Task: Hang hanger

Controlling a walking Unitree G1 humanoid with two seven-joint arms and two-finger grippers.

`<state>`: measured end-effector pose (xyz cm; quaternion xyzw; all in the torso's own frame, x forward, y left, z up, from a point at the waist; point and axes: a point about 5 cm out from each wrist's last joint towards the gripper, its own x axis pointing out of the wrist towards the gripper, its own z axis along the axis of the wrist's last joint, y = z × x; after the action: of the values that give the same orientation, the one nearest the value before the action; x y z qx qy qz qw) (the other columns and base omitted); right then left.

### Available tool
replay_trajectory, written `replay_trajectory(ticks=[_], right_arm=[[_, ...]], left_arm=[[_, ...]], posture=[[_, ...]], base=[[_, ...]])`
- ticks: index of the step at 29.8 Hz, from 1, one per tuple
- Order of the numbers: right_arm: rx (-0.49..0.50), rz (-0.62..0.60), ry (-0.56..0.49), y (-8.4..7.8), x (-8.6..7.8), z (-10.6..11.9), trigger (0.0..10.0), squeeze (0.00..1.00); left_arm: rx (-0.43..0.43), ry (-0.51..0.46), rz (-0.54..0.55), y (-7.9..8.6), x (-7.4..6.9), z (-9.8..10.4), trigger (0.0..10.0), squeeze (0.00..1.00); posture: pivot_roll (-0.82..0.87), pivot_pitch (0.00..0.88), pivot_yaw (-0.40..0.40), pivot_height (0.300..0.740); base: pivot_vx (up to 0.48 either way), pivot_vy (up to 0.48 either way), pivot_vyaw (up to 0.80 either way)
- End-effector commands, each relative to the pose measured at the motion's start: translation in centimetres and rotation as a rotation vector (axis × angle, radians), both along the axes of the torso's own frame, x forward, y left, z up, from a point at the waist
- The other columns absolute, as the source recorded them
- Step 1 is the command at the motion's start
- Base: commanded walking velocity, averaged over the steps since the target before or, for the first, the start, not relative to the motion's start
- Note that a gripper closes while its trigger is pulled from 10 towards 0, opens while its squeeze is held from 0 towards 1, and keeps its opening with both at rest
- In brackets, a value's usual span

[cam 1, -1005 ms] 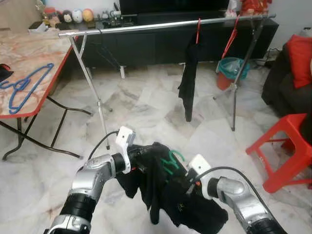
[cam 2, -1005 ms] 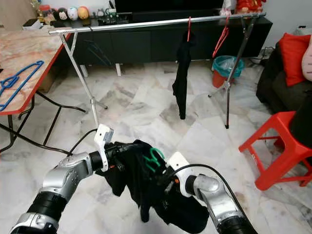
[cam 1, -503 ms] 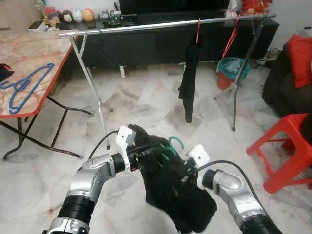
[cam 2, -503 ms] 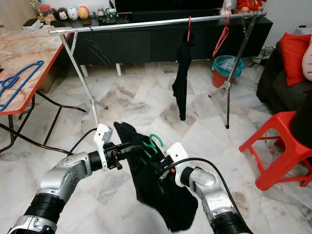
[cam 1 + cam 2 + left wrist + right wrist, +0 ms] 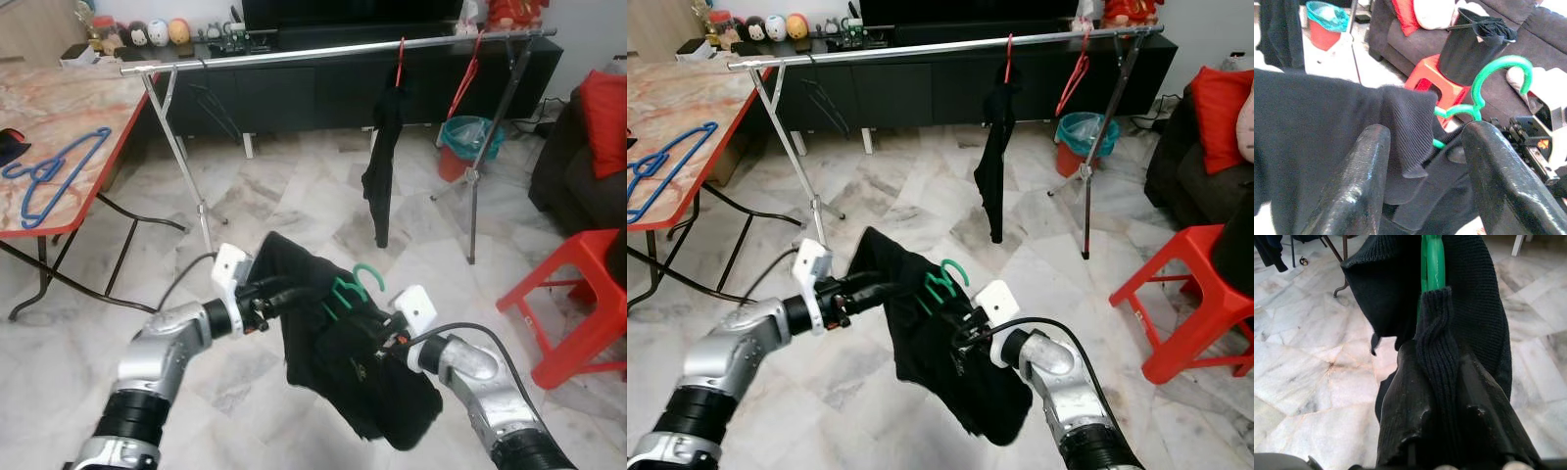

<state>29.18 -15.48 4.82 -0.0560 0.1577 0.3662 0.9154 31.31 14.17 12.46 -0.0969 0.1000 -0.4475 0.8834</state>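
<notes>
Head cam: right arm is carrying a green hanger (image 5: 355, 284) w/ a black garment (image 5: 338, 352) draped on it, held low over the marble floor (image 5: 284, 211) and well short of the clothes rail (image 5: 323, 51) across the room. Left gripper (image 5: 294, 294) is open in front of the garment's upper fold, not holding the cloth; right gripper (image 5: 377, 343) is buried in fabric just below the hook, taking the weight. Hook is sticking up out of the cloth, its open end curling toward the robot's right; hanger's long axis is running roughly left-right betw. the two grippers, tilted down toward the right one. Rail is already carrying a hung dark garment (image 5: 384, 162) on a red hanger (image 5: 399, 61) plus a spare red hanger (image 5: 467, 73), w/ free bar to their left. Left wrist cam: left fingers (image 5: 1359, 181) are spread apart, cloth and hanger neck lying beyond the fingertips, not pinched. Right wrist cam: right fingers (image 5: 1405, 406) are clamped tight on a knit fold of the garment, green hanger running straight out ahead betw. them. Est.: transport stage, hanging not yet done.
</notes>
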Motion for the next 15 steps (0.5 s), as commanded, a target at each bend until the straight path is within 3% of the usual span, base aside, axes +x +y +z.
replay_trajectory(ticks=[1, 3, 4, 12, 15], right_arm=[[0.021, -0.001, -0.045, -0.3, 0.3, 0.7, 10.0, 0.00], [0.014, 0.000, -0.030, -0.8, 0.2, 0.5, 10.0, 0.00], [0.009, -0.002, -0.025, -1.2, 0.1, 0.5, 10.0, 0.00], [-0.012, 0.115, 0.012, -2.9, -0.8, 0.8, 10.0, 0.00], [-0.039, 0.151, 0.034, -4.3, -1.1, 1.1, 10.0, 0.00]], left_arm=[[0.013, -0.010, 0.045, 0.7, 0.1, -0.1, 10.0, 1.00], [0.058, -0.022, 0.083, 1.1, 0.4, -0.4, 10.0, 0.96], [0.093, -0.030, 0.094, 1.3, 0.5, -0.6, 10.0, 0.00], [0.226, -0.019, 0.013, 1.8, -0.5, -2.2, 10.0, 0.00], [0.280, -0.022, 0.000, 2.4, -0.7, -2.7, 10.0, 0.00]], posture=[[0.01, 0.009, 0.049, 0.740], [0.01, 0.005, 0.049, 0.740], [0.01, 0.004, 0.049, 0.740], [0.01, 0.017, 0.047, 0.740], [0.01, 0.023, 0.046, 0.740]], base=[[0.000, 0.000, 0.00], [0.000, 0.000, 0.00], [0.000, 0.000, 0.00], [0.000, 0.000, 0.00], [0.000, 0.000, 0.00]])
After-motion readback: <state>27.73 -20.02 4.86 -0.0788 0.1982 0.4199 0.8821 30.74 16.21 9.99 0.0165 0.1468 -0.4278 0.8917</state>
